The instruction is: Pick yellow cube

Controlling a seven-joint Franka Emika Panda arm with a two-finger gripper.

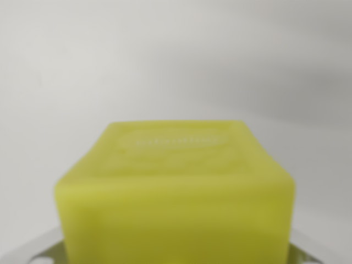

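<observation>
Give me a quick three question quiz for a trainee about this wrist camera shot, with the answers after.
1. True or false: the yellow cube fills the lower middle of the wrist view.
2. What does the background behind the cube look like? A) plain pale surface B) wooden shelf C) patterned cloth
3. Fill in: the shiny metal parts show at the bottom corners, on ____ sides of the cube.

Key: 1 true. 2 A, the plain pale surface. 3 both. Whether the pincer is open or shut cannot be told.

Blurred yellow cube (175, 192) close up, low centre, against pale grey surface (165, 60).
</observation>
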